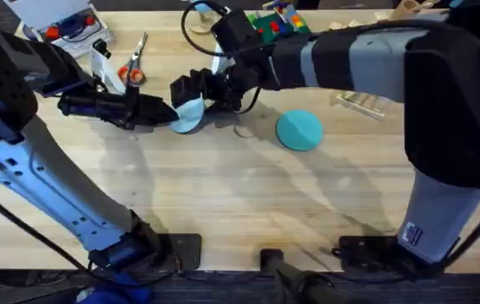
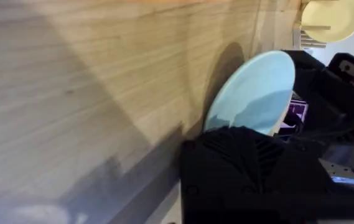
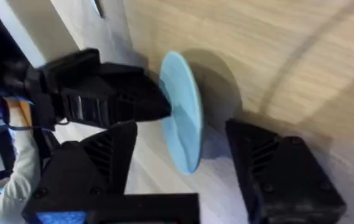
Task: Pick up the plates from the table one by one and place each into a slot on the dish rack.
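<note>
The pale sky-blue plate [image 1: 188, 114] stands up on its edge above my table [image 1: 223, 194], tilted, pinched at its rim by my left gripper [image 1: 170, 112]; my right gripper [image 1: 191, 91] sits open around it, a finger on either face. The darker teal plate [image 1: 299, 130] lies flat on the wood, well apart to the right. The dish rack [image 2: 304, 37] holds a cream plate [image 2: 332, 18].

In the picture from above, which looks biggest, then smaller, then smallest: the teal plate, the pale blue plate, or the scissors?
1. Teal plate
2. Pale blue plate, partly hidden by the fingers, so unsure
3. Scissors, smallest
</note>
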Motion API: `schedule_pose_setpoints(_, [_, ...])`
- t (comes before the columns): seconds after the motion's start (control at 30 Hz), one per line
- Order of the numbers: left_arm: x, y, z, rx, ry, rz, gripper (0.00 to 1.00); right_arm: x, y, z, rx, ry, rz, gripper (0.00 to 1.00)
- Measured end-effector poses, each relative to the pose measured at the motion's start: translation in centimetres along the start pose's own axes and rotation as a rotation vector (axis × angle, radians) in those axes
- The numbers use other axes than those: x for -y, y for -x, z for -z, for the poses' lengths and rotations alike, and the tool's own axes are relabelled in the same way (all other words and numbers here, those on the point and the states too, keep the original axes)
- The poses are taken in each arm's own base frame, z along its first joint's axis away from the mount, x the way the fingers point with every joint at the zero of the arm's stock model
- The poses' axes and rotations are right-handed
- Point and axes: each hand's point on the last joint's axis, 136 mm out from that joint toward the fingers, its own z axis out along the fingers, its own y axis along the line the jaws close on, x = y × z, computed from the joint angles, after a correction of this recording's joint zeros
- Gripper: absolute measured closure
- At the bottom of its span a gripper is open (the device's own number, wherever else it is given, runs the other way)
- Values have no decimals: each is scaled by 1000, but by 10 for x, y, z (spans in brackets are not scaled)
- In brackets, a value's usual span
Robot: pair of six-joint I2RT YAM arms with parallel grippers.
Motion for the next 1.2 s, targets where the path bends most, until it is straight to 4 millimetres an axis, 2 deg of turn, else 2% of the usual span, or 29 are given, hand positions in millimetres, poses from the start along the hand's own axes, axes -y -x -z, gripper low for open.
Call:
schedule_pose_setpoints(0.07, [0,0,0,0,0,0,960,-1,3,-1,10,8,-5,209])
schedule_pose_setpoints(0.23, [0,0,0,0,0,0,960,3,1,-6,4,4,-30,510])
schedule_pose_setpoints(0.53, [0,0,0,0,0,3,960,6,2,-6,4,-1,-44,919])
schedule_pose_setpoints(0.6, [0,1,0,2,-1,2,960,5,2,-6,4,8,-43,952])
schedule_pose_setpoints(1.2, [1,2,2,-22,0,28,960,4,4,-5,9,12,-42,973])
